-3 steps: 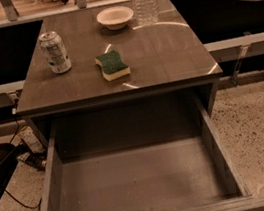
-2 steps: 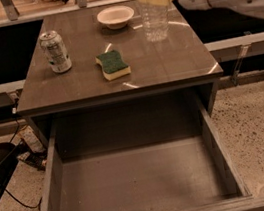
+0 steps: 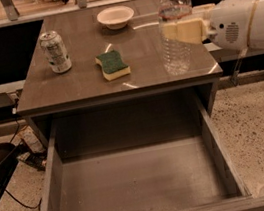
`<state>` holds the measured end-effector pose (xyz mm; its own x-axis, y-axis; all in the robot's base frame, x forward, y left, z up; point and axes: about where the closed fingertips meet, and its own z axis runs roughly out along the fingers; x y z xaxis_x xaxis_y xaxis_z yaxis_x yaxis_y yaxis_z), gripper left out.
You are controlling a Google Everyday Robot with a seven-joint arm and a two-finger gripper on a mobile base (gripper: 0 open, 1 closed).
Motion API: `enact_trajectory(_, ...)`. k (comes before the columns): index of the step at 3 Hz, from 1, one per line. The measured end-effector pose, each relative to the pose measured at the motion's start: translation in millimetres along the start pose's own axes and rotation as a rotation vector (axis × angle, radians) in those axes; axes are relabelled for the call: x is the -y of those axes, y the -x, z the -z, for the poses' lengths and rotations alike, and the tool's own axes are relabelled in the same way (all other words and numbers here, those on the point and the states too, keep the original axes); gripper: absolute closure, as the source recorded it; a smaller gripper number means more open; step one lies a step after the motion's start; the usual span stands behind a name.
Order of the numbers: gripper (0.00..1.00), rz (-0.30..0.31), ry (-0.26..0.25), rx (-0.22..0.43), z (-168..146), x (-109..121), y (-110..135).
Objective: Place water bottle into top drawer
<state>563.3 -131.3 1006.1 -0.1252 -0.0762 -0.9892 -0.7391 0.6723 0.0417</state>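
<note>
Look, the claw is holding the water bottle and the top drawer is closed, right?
Not quite: the camera view shows the top drawer pulled open, not closed. The claw is holding the water bottle, as you said.

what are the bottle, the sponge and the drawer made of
The water bottle, held by the gripper over the right side of the table, looks like clear ribbed plastic, see-through. The sponge: yellow foam, green scrub top. The top drawer: matte grey, perhaps laminate or painted metal; unclear.
</note>
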Motion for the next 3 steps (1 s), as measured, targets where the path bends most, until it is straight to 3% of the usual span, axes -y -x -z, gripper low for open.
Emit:
enact_trajectory(2,1.00,-0.017,0.131,-0.071,48,-22,-50)
enact_trajectory(3,1.00,-0.016,0.155,-0.080,49,-28,-52)
